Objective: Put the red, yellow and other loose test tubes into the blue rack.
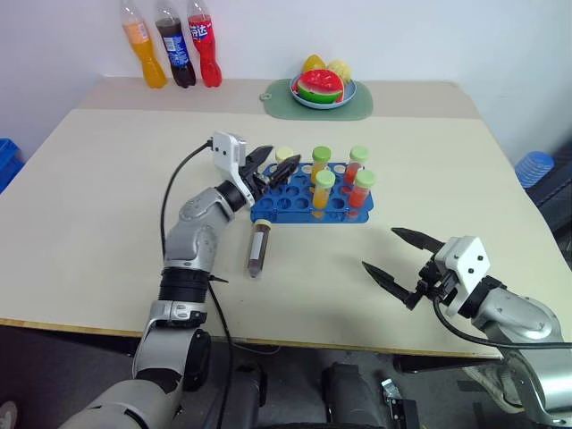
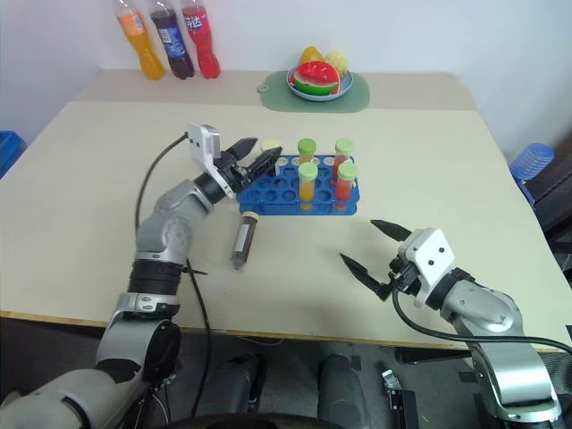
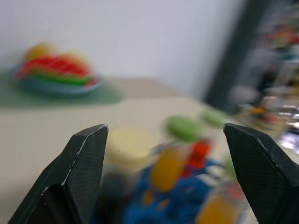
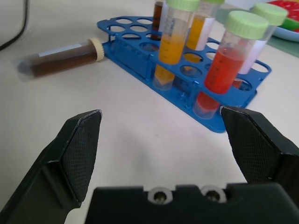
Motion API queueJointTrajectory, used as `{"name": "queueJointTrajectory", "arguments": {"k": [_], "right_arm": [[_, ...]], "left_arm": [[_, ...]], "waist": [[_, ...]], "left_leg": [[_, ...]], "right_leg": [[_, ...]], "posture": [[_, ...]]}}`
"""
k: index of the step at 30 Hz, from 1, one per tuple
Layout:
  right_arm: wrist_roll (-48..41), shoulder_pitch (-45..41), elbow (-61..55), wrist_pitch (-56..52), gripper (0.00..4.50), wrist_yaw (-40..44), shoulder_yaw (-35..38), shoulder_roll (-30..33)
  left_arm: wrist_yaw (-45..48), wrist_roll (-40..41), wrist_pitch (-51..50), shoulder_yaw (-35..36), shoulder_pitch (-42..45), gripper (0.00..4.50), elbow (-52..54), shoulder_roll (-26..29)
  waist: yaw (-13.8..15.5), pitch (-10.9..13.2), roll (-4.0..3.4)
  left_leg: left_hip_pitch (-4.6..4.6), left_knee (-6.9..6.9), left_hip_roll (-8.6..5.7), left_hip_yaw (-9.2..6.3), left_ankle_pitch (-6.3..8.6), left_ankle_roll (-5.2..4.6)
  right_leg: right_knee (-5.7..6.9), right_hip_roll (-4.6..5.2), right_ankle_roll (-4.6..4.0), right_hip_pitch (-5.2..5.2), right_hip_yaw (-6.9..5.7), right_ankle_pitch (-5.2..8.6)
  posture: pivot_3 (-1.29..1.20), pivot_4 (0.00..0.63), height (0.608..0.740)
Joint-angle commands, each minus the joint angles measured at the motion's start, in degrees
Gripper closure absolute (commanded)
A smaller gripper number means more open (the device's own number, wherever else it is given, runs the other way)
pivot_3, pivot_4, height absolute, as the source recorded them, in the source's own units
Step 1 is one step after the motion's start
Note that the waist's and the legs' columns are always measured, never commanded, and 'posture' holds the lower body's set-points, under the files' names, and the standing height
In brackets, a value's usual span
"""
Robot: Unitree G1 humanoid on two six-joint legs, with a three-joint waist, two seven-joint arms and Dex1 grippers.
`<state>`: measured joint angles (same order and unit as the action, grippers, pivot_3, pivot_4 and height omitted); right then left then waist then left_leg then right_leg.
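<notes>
On surface [image 1: 107,179]: brown tube [image 1: 257,249] lying beside blue rack [image 1: 295,207]
Left gripper [image 1: 273,164]: wide, over rack
Right gripper [image 1: 393,254]: wide, empty

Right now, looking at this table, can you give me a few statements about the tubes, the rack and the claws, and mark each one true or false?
1. A dark brown tube lies on its side on the table, outside the blue rack. True.
2. Every tube standing in the rack has a cream cap. False: four have green caps, such as the orange one; one is cream-capped.
3. The right claw grips a red tube. False: it is open and holds nothing.
4. The left claw is open at the rack's end. True.
5. Three soda bottles stand at the table's far edge. True.
</notes>
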<state>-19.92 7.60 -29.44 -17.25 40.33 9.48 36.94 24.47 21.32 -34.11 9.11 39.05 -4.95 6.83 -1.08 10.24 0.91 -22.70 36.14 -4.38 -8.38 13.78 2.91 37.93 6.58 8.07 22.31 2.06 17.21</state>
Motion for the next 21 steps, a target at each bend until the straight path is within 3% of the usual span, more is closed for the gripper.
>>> {"name": "queueJointTrajectory", "arguments": {"k": [1, 5, 7, 11, 21], "right_arm": [[-0.78, -2.52, 1.24, 0.71, 0.00, 2.02, -0.67, 0.79], [-0.42, -5.24, 3.74, 1.23, 0.00, 3.68, -1.89, 0.87], [-0.24, -6.42, 4.80, 1.43, 0.00, 4.20, -2.44, 0.77], [0.16, -7.99, 6.42, 1.96, 0.00, 4.94, -3.44, 0.31], [0.37, -7.23, 6.89, 2.87, 0.00, 5.17, -3.98, -0.10]], "left_arm": [[-14.80, 4.02, -21.60, 5.14, 2.28, 0.40, 13.71, -1.86], [-23.76, 3.31, -48.47, 11.13, 9.98, 0.40, 17.79, -3.65], [-25.55, 6.15, -56.95, 11.72, 13.70, 0.40, 14.31, -1.50], [-31.78, 17.08, -58.39, 8.90, 16.38, 0.40, 5.62, 4.04], [-53.39, 58.01, -58.39, -5.51, 20.47, 0.40, -14.21, 18.37]], "waist": [[0.26, 0.00, 0.01], [0.37, 0.03, 0.05], [0.29, 0.05, 0.09], [-0.15, 0.05, 0.08], [0.33, 0.11, 0.20]], "left_leg": [[0.00, 0.01, 0.01, 0.00, 0.00, 0.00], [-0.01, 0.05, -0.12, 0.02, 0.00, 0.01], [-0.02, 0.04, -0.18, 0.02, 0.00, 0.01], [0.07, -0.03, -0.13, 0.04, -0.03, 0.08], [0.10, -0.04, -0.06, 0.15, -0.04, 0.13]], "right_leg": [[0.00, 0.00, 0.00, -0.01, 0.01, 0.00], [-0.01, 0.00, 0.00, -0.03, 0.00, 0.00], [-0.01, -0.01, 0.01, -0.01, 0.00, 0.01], [0.03, -0.02, 0.02, 0.00, 0.01, 0.01], [0.08, 0.01, 0.02, 0.14, 0.36, 0.01]], "posture": [[0.00, 0.150, 0.740], [0.00, 0.150, 0.740], [0.00, 0.150, 0.740], [0.00, 0.150, 0.740], [0.00, 0.150, 0.740]]}}
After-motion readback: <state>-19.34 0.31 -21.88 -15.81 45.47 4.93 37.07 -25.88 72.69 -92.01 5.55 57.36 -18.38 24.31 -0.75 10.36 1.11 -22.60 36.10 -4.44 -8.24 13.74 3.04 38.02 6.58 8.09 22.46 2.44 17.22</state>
